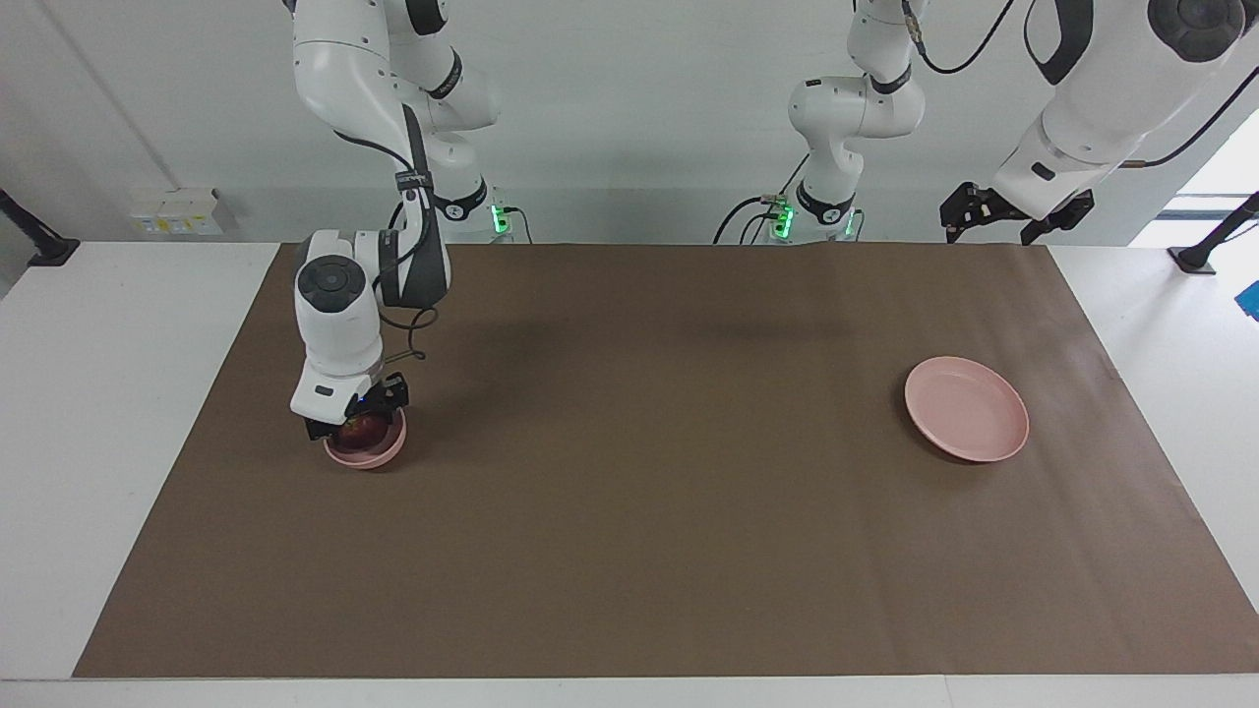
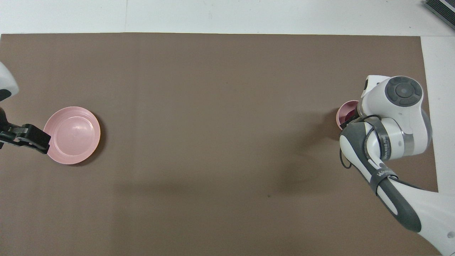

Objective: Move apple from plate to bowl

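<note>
Two arms and three task items are showing on my feeds, listed below.

Item one: the apple (image 1: 365, 427), dark red, is sitting inside the bowl (image 1: 370, 453), mostly hidden by the tool above it. On my overhead feed only a dark-red sliver is showing.

Item two: the bowl, small, deep and pale pink, is standing on the brown mat (image 1: 649, 492) toward the right arm's end of the table, at about nine o'clock from mat centre on my facing feed.

Item three: the plate (image 1: 967, 408), flat and pale pink, is lying toward the left arm's end, at about three o'clock on the same feed, well apart from the bowl.

Item four: the right gripper (image 1: 356, 421) is reaching down into the bowl, its claw clamped on the apple.

Item five: the left gripper (image 1: 966, 213) is hanging high over the mat's edge nearest the robots, at roughly twelve o'clock from the plate, its claw standing apart and gripping nothing. I am seeing this arm moving.
</note>
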{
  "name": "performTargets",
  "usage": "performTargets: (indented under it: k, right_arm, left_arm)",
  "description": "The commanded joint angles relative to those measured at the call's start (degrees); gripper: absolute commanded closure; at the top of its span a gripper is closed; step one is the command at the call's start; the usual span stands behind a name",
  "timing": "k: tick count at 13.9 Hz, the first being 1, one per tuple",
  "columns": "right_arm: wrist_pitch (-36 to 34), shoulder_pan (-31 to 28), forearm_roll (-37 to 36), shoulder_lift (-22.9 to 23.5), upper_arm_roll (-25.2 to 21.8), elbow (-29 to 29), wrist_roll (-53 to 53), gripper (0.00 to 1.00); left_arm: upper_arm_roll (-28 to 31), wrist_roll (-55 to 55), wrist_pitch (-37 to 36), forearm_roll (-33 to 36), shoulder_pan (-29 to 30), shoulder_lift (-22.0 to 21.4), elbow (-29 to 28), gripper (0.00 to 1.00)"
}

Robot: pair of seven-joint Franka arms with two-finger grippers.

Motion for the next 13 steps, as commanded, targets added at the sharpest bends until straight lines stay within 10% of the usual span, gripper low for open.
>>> performTargets:
  k: [1,13]
  right_arm:
    - [1.1,-0.7,-0.7,-0.2,0.4,-0.5,0.5,0.09]
    - [-2.3,-0.7,8.4,-5.0,0.4,3.2,1.9,0.0]
  left_arm:
    - [1.3,0.7,0.2,-0.2,-0.7,-1.3,-0.9,0.0]
    - [1.1,-1.1,16.6,-9.8,3.1,-0.6,-1.7,0.0]
